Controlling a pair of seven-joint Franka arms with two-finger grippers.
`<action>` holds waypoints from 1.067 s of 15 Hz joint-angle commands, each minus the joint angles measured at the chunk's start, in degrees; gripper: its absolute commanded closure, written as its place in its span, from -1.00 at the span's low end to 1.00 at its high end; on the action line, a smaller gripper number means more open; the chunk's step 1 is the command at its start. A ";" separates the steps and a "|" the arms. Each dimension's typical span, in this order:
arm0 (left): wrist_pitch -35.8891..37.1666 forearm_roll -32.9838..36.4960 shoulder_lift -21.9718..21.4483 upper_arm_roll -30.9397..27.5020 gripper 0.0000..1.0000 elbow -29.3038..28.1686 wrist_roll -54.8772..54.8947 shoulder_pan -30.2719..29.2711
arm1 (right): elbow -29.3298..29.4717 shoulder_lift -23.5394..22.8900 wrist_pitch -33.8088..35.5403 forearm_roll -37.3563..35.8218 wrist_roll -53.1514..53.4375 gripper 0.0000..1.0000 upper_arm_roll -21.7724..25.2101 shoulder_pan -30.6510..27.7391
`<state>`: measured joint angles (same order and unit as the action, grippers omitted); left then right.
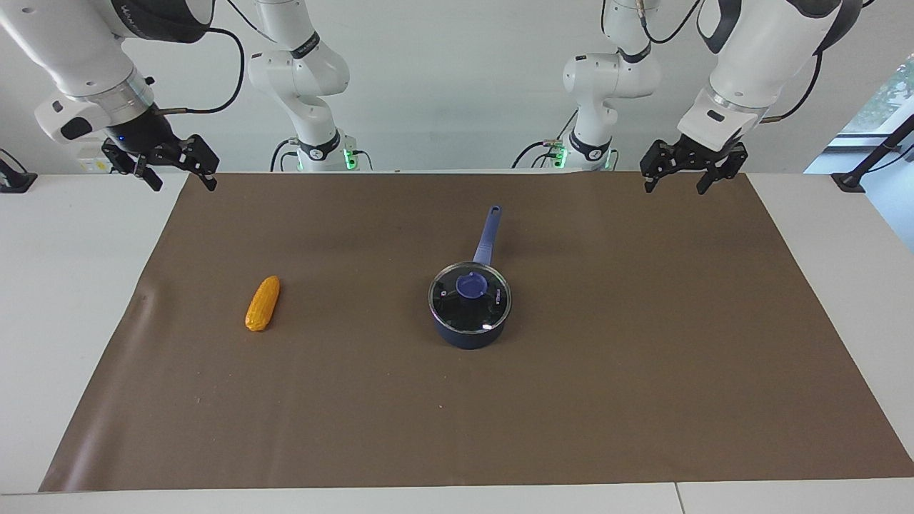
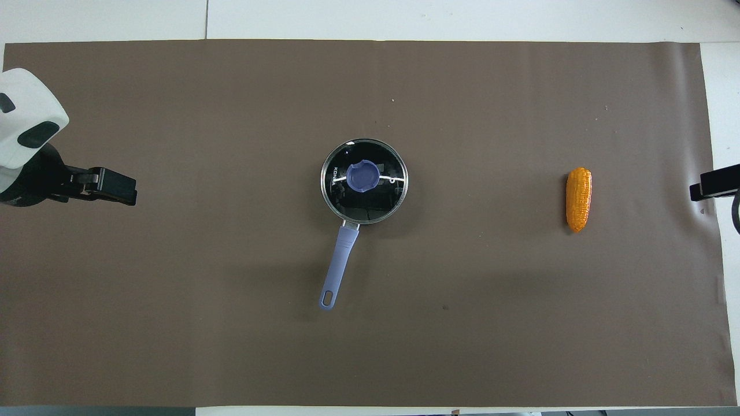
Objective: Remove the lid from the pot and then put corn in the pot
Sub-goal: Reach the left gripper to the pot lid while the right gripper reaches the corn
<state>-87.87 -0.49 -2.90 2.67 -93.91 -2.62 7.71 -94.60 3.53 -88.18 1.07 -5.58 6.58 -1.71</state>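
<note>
Overhead view first, operator: you've got the pot (image 2: 364,208) sitting mid-mat with the lid (image 2: 364,181) seated squarely on it, long handle pointing back toward the robots. Your corn (image 2: 578,199) lies flat on the brown mat (image 2: 231,318), well apart from the pot, toward the right arm's end of the table.

Both claws are released and holding nothing. Your left gripper (image 1: 684,178) hangs over the mat at its own end; your right gripper (image 1: 178,173) hangs just past the mat's edge at the other end. Neither has made a move on anything yet.

Handling, as I judge it: that lid looks like glass in a metal rim, so it's rigid, breakable and slick at the edge. Take it by the blue knob (image 1: 471,285), straight down from above, and lift it level. The pot itself should be stiff and heavy enough to stay put. The corn looks light and firm, bumpy enough to grip; pinch it across its middle, since the ends taper and could squirt out.

Writing: you can see white lettering on the glass beside the knob. It seems to begin "KON", and the rest I can't make out.
</note>
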 commanded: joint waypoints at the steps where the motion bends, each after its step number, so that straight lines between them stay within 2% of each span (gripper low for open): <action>1: 0.41 -0.91 -1.15 0.41 -1.00 -1.27 0.42 -0.16 | -0.59 0.51 -1.03 0.34 -1.36 -1.00 -0.34 -0.40; 12: 1.12 -0.12 -1.76 0.41 -1.00 -1.53 0.16 1.86 | -1.37 0.86 -1.38 0.60 -1.80 -1.00 -0.60 -0.31; 13: 0.77 -0.30 -2.02 0.49 -1.00 -1.89 -0.10 2.30 | -3.12 1.30 -3.55 0.60 -1.98 -1.00 -1.21 -0.23; 16: -2.47 -0.83 -1.94 0.67 -1.00 -2.06 -3.87 5.80 | -14.62 4.37 -19.62 0.52 -1.89 -1.00 -1.74 1.70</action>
<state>-87.71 -0.76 -3.26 3.68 -93.99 -3.39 10.30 -99.47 4.38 -98.39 1.14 -6.30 5.37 -0.89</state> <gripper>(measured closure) 0.000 0.000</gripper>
